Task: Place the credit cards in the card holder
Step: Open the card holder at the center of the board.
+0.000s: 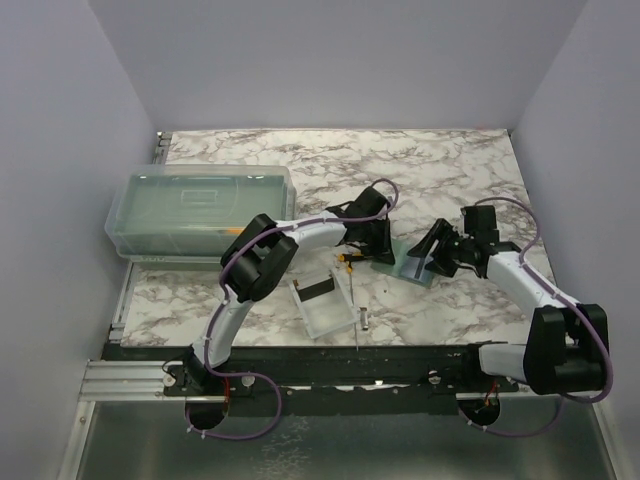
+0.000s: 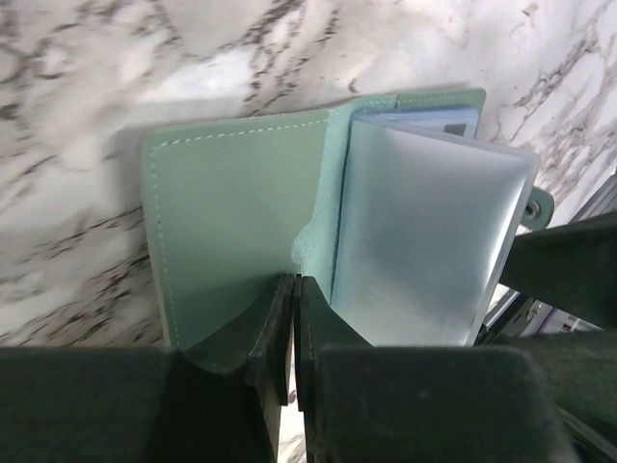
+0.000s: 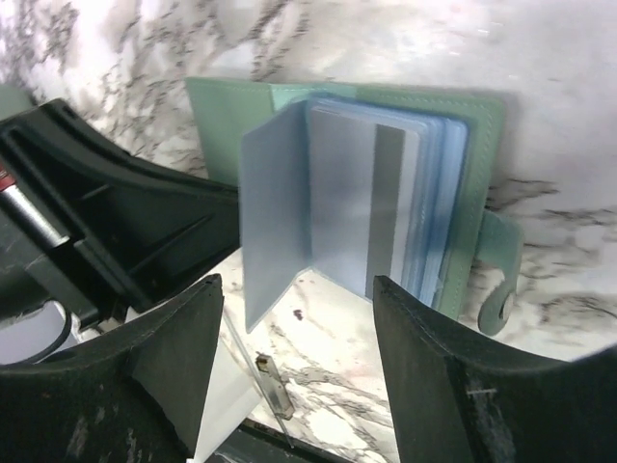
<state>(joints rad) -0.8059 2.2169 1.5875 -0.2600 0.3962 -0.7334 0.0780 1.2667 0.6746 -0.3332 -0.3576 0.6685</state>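
lying open on veined marble (image 2: 96,77), the soft sage card holder (image 2: 231,222) shows glossy sleeves (image 2: 424,241); left gripper (image 2: 294,289) fingers almost together at its fold, right gripper (image 3: 294,318) spread wide, empty.

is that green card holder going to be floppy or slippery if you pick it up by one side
Probably floppy: the card holder lies open and one clear sleeve stands up from the stack, so pages would likely fan out if tilted. It looks light: thin covers and plastic. The glossy sleeves look slippery; the matte cover should grip better.
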